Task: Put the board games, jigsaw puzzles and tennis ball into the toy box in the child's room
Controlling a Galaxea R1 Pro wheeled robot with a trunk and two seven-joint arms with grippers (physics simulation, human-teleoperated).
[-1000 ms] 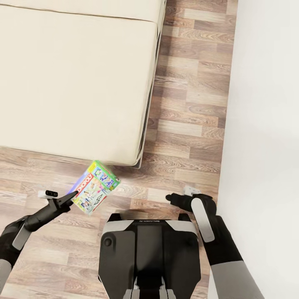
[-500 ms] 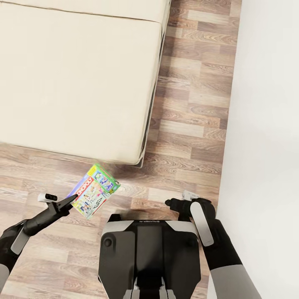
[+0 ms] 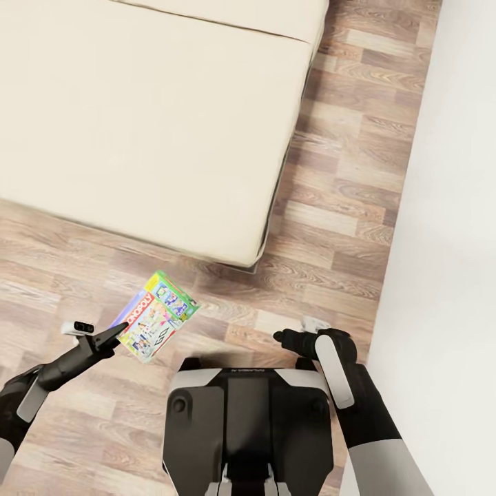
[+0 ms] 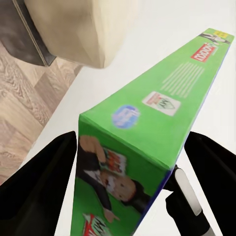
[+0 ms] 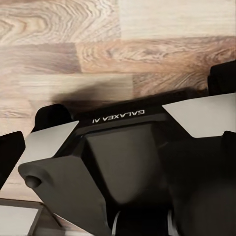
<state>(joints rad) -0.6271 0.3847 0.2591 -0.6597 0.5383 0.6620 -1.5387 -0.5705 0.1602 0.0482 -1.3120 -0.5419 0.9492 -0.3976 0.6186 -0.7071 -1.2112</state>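
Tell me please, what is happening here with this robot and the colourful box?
The robot stands on the wood floor near a corner of the bed. Its left gripper is shut on the Monopoly board game, holding the carton in the air over the floor, off the bed. In the left wrist view the carton's green edge sits between the two fingers. The right gripper carries nothing and hangs beside the robot's base. A white wall is to its right.
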